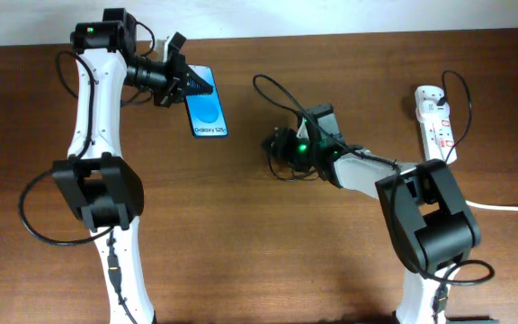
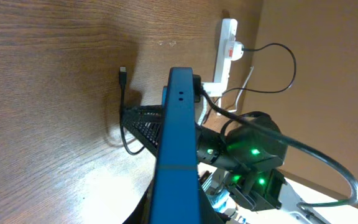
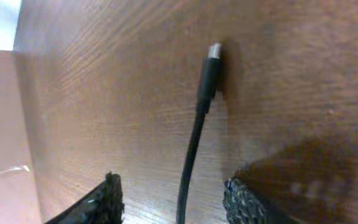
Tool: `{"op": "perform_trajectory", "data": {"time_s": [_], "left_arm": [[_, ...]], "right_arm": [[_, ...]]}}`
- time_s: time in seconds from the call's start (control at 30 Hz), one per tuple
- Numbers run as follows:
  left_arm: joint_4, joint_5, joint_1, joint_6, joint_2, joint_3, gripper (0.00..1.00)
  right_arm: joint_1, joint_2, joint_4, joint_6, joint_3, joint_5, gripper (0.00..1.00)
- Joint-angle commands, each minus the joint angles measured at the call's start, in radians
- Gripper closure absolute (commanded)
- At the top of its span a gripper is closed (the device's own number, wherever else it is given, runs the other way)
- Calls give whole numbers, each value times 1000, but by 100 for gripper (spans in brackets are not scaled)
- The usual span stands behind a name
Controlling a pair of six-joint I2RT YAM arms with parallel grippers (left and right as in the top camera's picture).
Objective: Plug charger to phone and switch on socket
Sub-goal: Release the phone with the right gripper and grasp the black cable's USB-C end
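Note:
The phone, with a blue screen and white "Galaxy" text, is at the back left. My left gripper is shut on its left long side. In the left wrist view the phone runs away from the jaws as a narrow blue strip. The charger, a thin black cable, lies mid-table. Its small plug rests on the wood and also shows in the left wrist view. My right gripper is open, with the cable between its fingers, untouched; overhead it is mid-table. The white socket lies at the far right.
The table is brown wood. The socket's thick white cord runs off the right edge. A black cable loops over the socket's top. The socket also shows far off in the left wrist view.

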Motion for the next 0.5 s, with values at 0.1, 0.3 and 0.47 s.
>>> {"op": "perform_trajectory", "data": {"time_s": [0.1, 0.3, 0.47], "left_arm": [[-9, -17, -35, 13, -10, 11, 100], [-8, -27, -47, 13, -10, 11, 100], [-8, -27, -47, 13, -10, 11, 100]], "right_arm": [[27, 66, 32, -2, 2, 131, 60], [26, 67, 49, -2, 2, 206, 74], [26, 75, 111, -2, 2, 205, 73]]}}
